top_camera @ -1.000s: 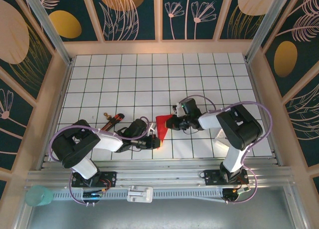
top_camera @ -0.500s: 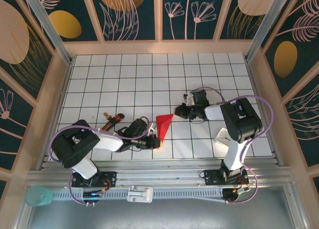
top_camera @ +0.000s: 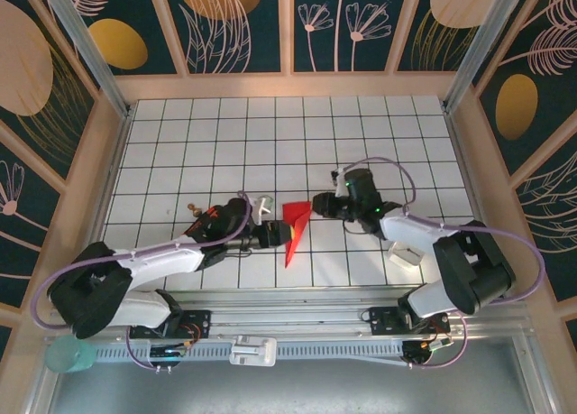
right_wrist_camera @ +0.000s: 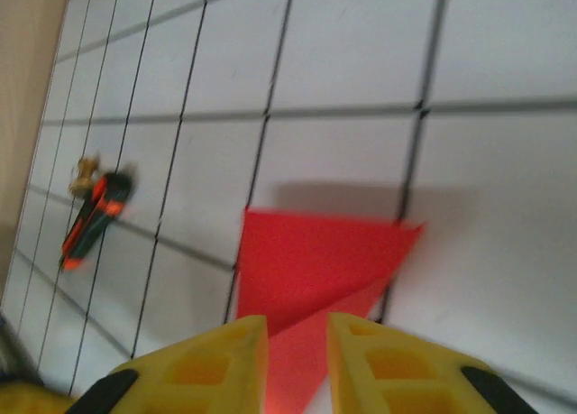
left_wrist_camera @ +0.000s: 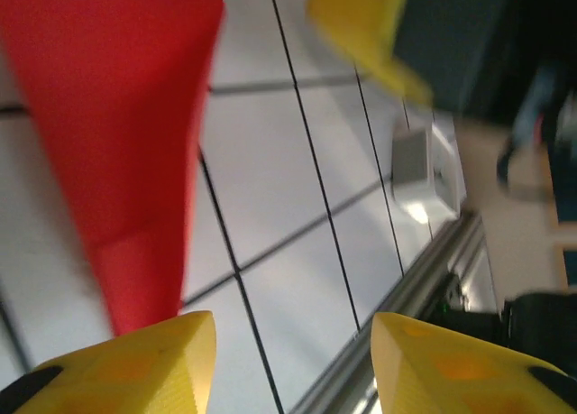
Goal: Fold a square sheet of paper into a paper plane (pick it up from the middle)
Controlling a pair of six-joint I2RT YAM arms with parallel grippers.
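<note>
The red paper (top_camera: pixel 294 226) lies flat on the grid table as a creased, narrow pointed shape, wide end at the far side and tip toward the arms. My left gripper (top_camera: pixel 270 236) sits just left of it, open, and its yellow fingers (left_wrist_camera: pixel 135 364) hold nothing. In the left wrist view the paper (left_wrist_camera: pixel 117 134) is up and to the left. My right gripper (top_camera: pixel 318 207) hovers at the paper's far right corner. In the right wrist view its fingers (right_wrist_camera: pixel 207 364) stand a narrow gap apart, and the paper (right_wrist_camera: pixel 311 261) shows on the table beyond them.
An orange-and-black tool (top_camera: pixel 206 216) lies just behind the left arm, also seen as the tool (right_wrist_camera: pixel 95 217) in the right wrist view. A small white box (top_camera: pixel 402 254) sits by the right arm. The table's metal front rail (top_camera: pixel 288 319) runs below.
The left arm stretched out and its gripper rose along the paper's left edge. The right gripper rose and shifted slightly right, to the paper's far right corner.
</note>
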